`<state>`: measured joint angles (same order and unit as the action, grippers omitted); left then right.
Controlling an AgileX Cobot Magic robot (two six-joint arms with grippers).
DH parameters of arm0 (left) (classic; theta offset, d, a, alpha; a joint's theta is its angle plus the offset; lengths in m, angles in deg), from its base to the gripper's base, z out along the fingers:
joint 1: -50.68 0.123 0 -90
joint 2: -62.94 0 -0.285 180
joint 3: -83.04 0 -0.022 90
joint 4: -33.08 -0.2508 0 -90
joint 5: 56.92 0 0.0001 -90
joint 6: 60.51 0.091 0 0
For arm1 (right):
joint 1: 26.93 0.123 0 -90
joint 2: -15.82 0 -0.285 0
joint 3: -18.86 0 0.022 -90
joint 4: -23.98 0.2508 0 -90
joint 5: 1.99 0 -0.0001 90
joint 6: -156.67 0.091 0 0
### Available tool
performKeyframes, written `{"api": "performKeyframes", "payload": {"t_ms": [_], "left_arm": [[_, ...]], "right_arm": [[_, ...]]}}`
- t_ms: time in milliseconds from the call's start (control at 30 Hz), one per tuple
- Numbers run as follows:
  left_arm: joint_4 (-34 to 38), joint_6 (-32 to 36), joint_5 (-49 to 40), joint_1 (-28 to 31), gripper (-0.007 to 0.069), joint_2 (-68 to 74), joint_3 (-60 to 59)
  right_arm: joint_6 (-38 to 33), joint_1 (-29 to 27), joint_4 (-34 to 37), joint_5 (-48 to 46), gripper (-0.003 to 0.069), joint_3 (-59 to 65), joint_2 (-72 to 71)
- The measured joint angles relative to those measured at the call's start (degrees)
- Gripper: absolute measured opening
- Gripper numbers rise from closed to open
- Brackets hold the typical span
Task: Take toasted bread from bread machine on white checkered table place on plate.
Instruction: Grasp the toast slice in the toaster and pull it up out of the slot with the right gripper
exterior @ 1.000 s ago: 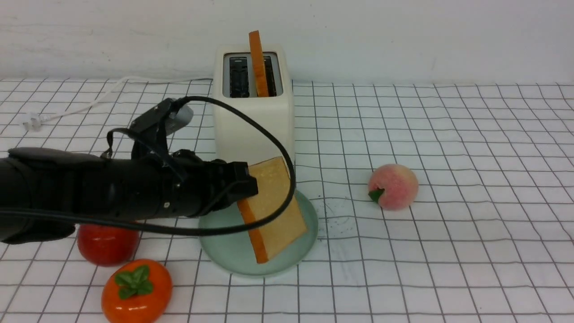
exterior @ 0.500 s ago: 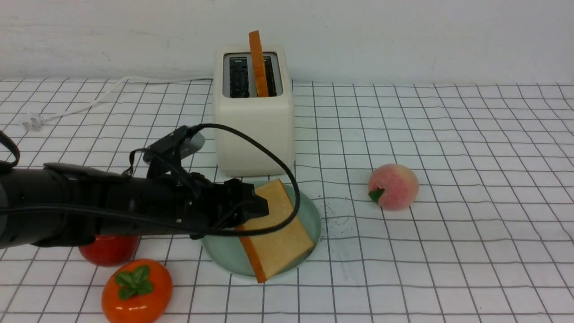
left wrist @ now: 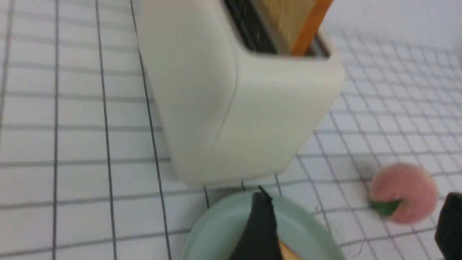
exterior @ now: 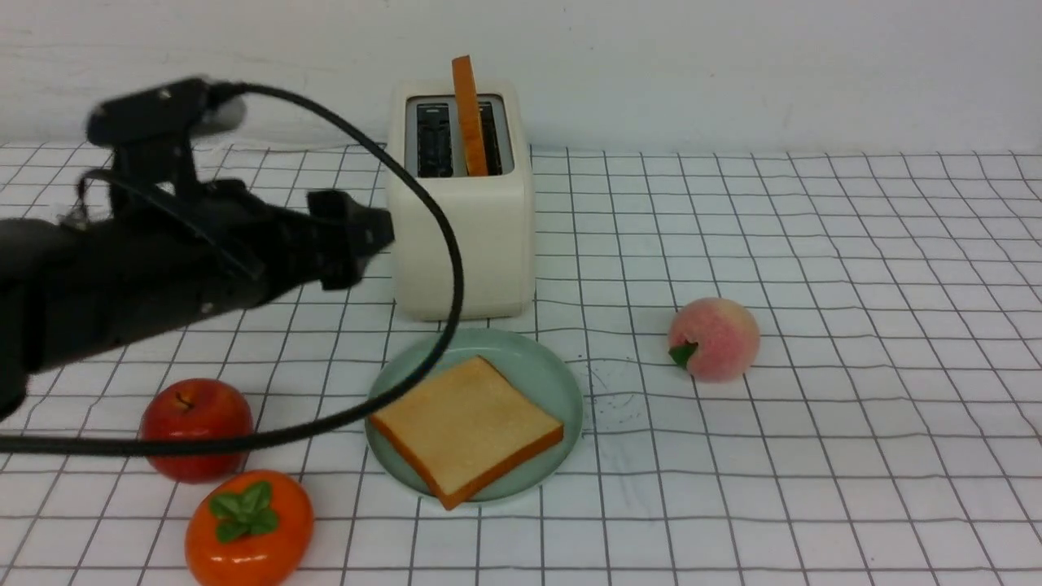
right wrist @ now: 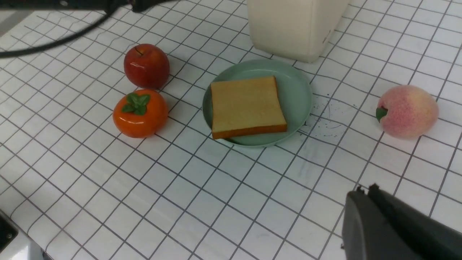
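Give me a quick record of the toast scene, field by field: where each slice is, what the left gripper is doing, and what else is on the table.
first slice: lying flat on the plate
second slice: upright in the right slot of the bread machine; left slot empty
left gripper: open, holding nothing, above the table left of the bread machine
other items: red apple and orange persimmon left of the plate, peach to its right
progress: one slice placed, one to go

1 slice of toasted bread [right wrist: 247,106] lies flat on the mint-green plate [right wrist: 297,90], just beside the bread machine [right wrist: 292,29]. A red apple [right wrist: 146,65] sits just beside an orange persimmon [right wrist: 140,113]. A peach [right wrist: 408,111] rests apart on the white checkered table [right wrist: 216,202].
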<state>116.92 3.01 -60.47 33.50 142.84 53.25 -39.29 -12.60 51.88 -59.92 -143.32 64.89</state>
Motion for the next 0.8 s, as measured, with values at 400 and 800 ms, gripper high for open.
{"api": "performKeyframes", "payload": {"t_ms": [400,800], "left_arm": [[-7.45,-0.77,-8.47,0.00,-0.0013,-25.36,-7.42],[-17.08,-6.06,-13.21,0.00,-0.0013,-39.33,-13.79]], "right_arm": [[0.18,1.94,3.91,0.34,0.0000,-9.73,23.45],[7.86,20.22,-8.39,12.20,0.0068,-44.28,60.86]]}}
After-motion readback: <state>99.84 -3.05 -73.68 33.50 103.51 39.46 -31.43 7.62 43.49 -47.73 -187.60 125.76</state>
